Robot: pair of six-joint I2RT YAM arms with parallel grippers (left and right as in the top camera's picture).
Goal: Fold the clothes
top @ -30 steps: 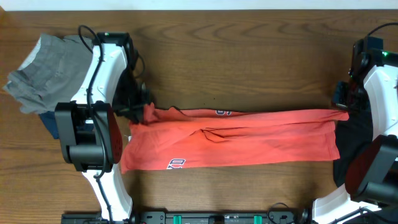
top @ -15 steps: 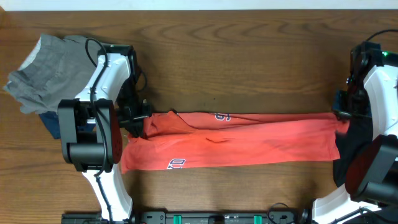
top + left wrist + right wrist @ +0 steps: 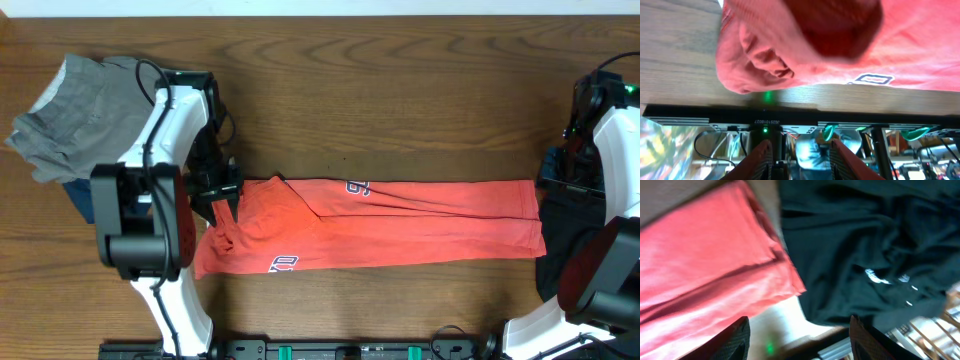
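Now your coral-red T-shirt (image 3: pixel 400 225) lies as a long folded band on the counter (image 3: pixel 400 100). At its left end your left hand (image 3: pixel 800 145) is spread, empty. At its right end, by the black garment (image 3: pixel 865 245), your right hand (image 3: pixel 799 322) is likewise apart.

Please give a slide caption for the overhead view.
Red shirt folded into a long strip on the wooden table.

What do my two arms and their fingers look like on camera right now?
The left arm and right arm both have white shells with bulky black joint housings. A black cable loops over the left arm; a green light shows on the right. The left fingers look black, the right fingers dark too.
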